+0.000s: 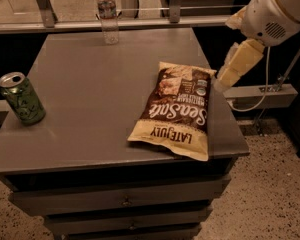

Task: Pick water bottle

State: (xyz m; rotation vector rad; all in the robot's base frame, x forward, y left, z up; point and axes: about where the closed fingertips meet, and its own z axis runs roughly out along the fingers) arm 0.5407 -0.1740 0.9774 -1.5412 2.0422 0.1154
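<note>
The water bottle (108, 14) is a slim clear bottle with a white cap and a pale label band. It stands upright at the far edge of the grey cabinet top (95, 84), left of centre. My gripper (236, 66) is the cream-coloured end of the white arm at the upper right. It hangs just beyond the cabinet's right edge, beside the chip bag, and far from the bottle. It holds nothing that I can see.
A green drink can (22, 98) stands upright near the left edge. A Late July Sea Salt chip bag (177, 111) lies flat at the right front. A metal rail (140, 21) runs behind the bottle. Drawers (125, 201) are below, and a cable (262, 91) hangs at the right.
</note>
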